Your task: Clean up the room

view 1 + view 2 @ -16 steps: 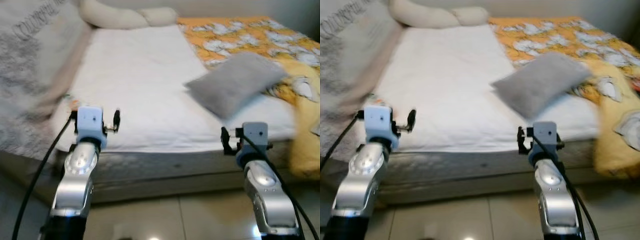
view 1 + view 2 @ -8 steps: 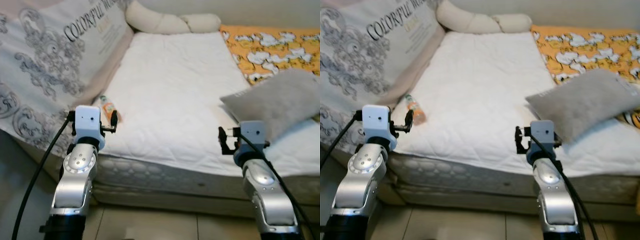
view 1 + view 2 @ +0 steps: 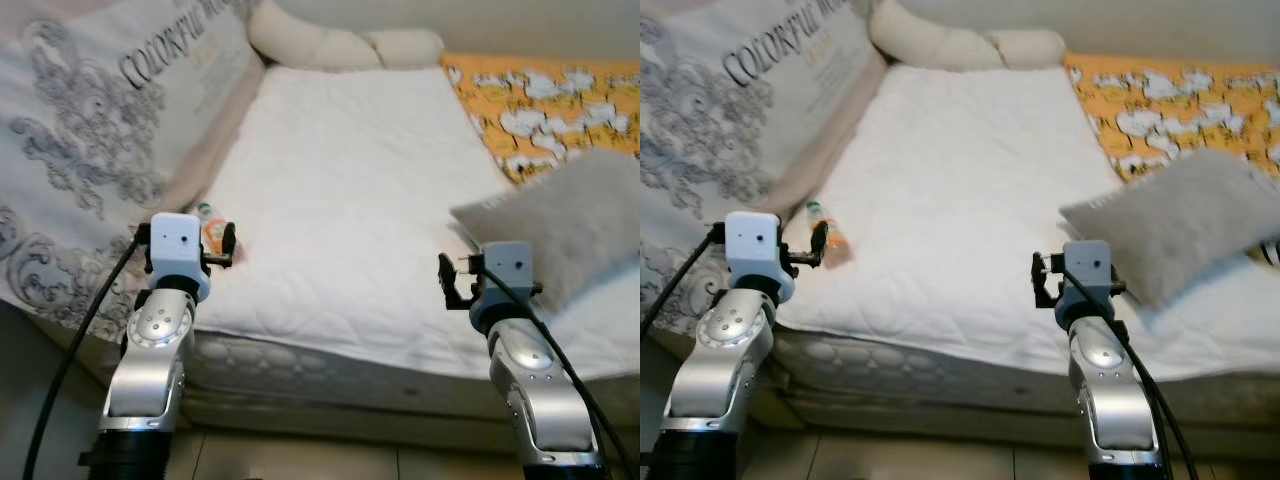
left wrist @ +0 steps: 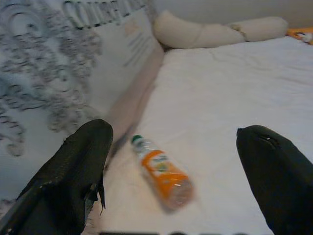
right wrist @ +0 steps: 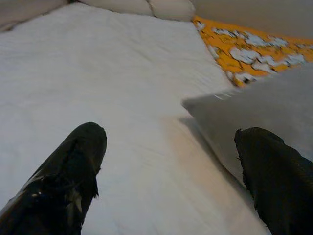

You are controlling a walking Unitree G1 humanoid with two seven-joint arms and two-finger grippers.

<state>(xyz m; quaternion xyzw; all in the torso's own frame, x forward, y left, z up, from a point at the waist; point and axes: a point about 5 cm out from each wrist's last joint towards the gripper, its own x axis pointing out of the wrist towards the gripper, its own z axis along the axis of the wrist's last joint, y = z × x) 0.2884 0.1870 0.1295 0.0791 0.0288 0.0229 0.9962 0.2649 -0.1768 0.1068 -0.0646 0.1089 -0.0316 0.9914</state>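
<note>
A small bottle [image 4: 161, 172] with an orange label and green cap lies on its side on the white mattress [image 3: 340, 180], close to the mattress's left edge beside a printed quilt. My left gripper [image 4: 171, 132] is open just short of the bottle, which lies between its fingers in the left wrist view. A grey pillow [image 3: 570, 235] rests on the mattress at the right. My right gripper [image 5: 171, 133] is open over the mattress, with the pillow's corner [image 5: 254, 112] just ahead of it. Nothing is held.
A grey-and-white printed quilt [image 3: 110, 140] drapes over the bed's left side. A long cream bolster [image 3: 340, 45] lies at the head. An orange patterned blanket [image 3: 540, 100] covers the far right. The mattress's front edge [image 3: 330, 365] runs below both grippers.
The whole picture has swung left across the bed, so the camera moved; the bottle came into view. Both arms keep the same raised pose with fingers open.
</note>
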